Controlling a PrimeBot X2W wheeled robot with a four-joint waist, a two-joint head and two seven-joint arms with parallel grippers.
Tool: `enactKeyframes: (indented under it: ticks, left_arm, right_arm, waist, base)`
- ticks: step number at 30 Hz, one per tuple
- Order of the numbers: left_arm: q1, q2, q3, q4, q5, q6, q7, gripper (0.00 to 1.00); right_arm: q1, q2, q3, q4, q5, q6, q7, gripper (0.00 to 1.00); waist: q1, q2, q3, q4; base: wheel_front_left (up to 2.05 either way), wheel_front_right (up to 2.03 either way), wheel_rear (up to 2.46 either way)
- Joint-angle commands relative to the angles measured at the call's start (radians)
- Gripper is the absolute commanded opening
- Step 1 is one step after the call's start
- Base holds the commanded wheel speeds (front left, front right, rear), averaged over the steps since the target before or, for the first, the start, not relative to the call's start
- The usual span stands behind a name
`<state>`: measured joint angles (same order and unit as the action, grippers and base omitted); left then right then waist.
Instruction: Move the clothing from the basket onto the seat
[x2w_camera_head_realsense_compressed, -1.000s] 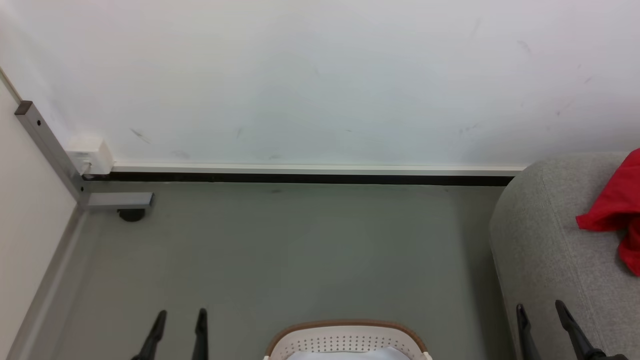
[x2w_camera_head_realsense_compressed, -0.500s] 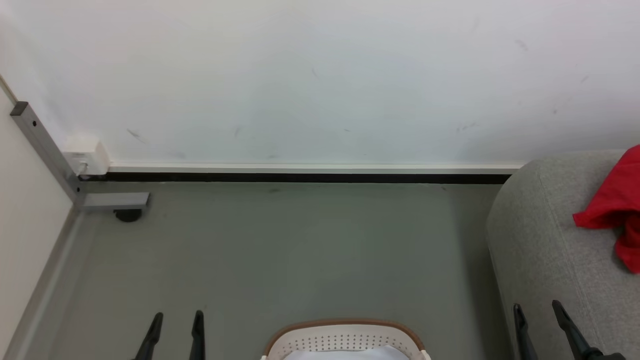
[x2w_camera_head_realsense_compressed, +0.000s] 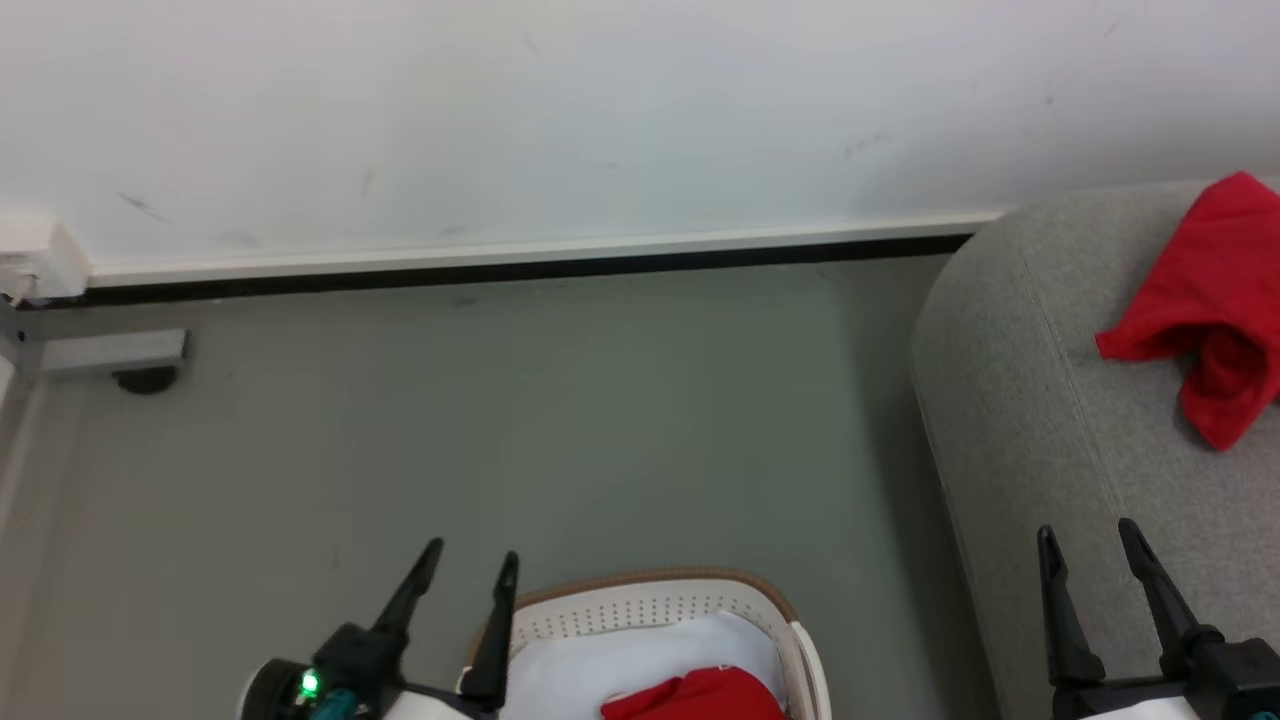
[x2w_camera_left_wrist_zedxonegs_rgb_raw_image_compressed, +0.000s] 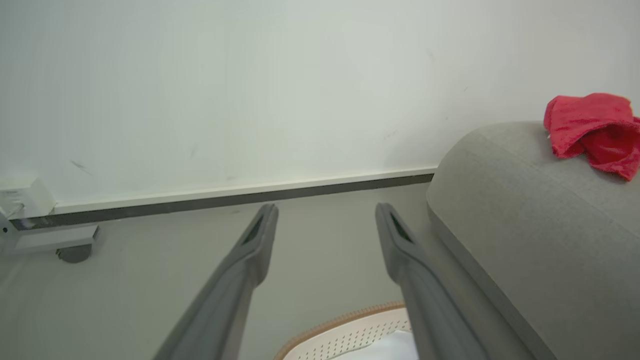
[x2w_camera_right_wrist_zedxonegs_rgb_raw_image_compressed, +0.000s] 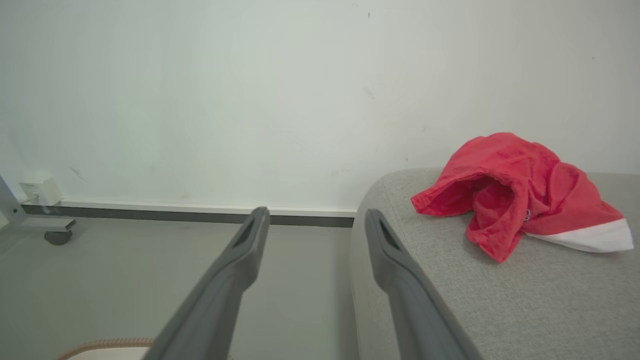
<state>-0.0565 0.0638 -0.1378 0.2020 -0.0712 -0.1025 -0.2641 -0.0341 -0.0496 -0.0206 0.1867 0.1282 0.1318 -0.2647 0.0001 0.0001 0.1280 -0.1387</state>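
With the head view dipped, the left gripper (x2w_camera_head_realsense_compressed: 472, 552), spread and empty, now stands at the basket (x2w_camera_head_realsense_compressed: 640, 605) rim; red clothing (x2w_camera_head_realsense_compressed: 700, 697) lies inside. Another red garment (x2w_camera_head_realsense_compressed: 1200, 300) rests on the seat (x2w_camera_head_realsense_compressed: 1010, 420) beyond the right gripper (x2w_camera_head_realsense_compressed: 1087, 530), also spread and empty, so likely one pick is left.

Bright, even, diffuse light; wall (x2w_camera_head_realsense_compressed: 600, 120) washed pale; soft shadow on the floor (x2w_camera_head_realsense_compressed: 880, 430) beside the seat (x2w_camera_head_realsense_compressed: 1010, 400); wrist views slightly soft; skirting line (x2w_camera_left_wrist_zedxonegs_rgb_raw_image_compressed: 225, 198) faintly bowed there.

Head view looks down at floor (x2w_camera_head_realsense_compressed: 560, 420); both wrist views face wall (x2w_camera_left_wrist_zedxonegs_rgb_raw_image_compressed: 250, 75), sharing seat (x2w_camera_left_wrist_zedxonegs_rgb_raw_image_compressed: 525, 225).
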Motion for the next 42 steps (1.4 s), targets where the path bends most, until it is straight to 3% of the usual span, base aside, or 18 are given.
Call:
enactKeyframes:
  ticks: [1, 17, 27, 38, 39, 40, 41, 42]
  left_arm:
    - [-0.033, 0.007, -0.024, 0.041, 0.017, -0.006, -0.001, 1.00]
    - [-0.452, 0.064, -0.342, 0.597, 0.104, -0.026, 0.175, 1.00]
    - [-0.663, 0.089, -0.468, 0.797, 0.084, -0.026, 0.181, 1.00]
    - [-0.799, 0.075, -0.572, 0.941, 0.047, -0.026, 0.164, 1.00]
    - [-0.803, 0.068, -0.587, 0.951, 0.042, -0.026, 0.158, 0.83]
    - [-0.803, 0.061, -0.603, 0.960, 0.035, -0.026, 0.155, 0.25]
    - [-0.805, 0.056, -0.615, 0.968, 0.024, -0.026, 0.147, 0.00]
    - [-0.806, 0.053, -0.626, 0.978, 0.011, -0.026, 0.146, 0.00]
  right_arm:
    - [-0.017, -0.002, -0.001, -0.008, 0.011, -0.002, 0.001, 1.00]
    - [-0.159, -0.001, 0.086, -0.141, 0.055, -0.002, 0.001, 1.00]
    - [-0.227, -0.001, 0.120, -0.270, 0.057, -0.002, 0.001, 1.00]
    - [-0.229, -0.001, 0.107, -0.361, 0.062, -0.002, 0.001, 1.00]
    - [-0.221, -0.001, 0.104, -0.363, 0.061, -0.002, 0.001, 1.00]
    - [-0.215, -0.001, 0.100, -0.364, 0.061, -0.002, 0.001, 1.00]
    - [-0.210, -0.001, 0.097, -0.365, 0.063, -0.002, 0.001, 1.00]
    - [-0.208, -0.001, 0.096, -0.365, 0.064, -0.002, 0.001, 1.00]
  waist:
    - [-0.0001, -0.0001, 0.068, -0.056]
    - [-0.0001, -0.0001, 0.461, -0.197]
    - [-0.0001, -0.0001, 0.676, -0.191]
    - [-0.0001, -0.0001, 0.787, -0.176]
    - [-0.0001, -0.0001, 0.790, -0.175]
    - [-0.0001, -0.0001, 0.792, -0.173]
    - [-0.0001, -0.0001, 0.794, -0.172]
    - [-0.0001, -0.0001, 0.794, -0.171]
  base:
    - [0.00, 0.00, 0.00]
    - [0.00, 0.00, 0.00]
    - [0.00, 0.00, 0.00]
    - [0.00, 0.00, 0.00]
    - [0.00, 0.00, 0.00]
    - [0.00, 0.00, 0.00]
    - [0.00, 0.00, 0.00]
    - [0.00, 0.00, 0.00]
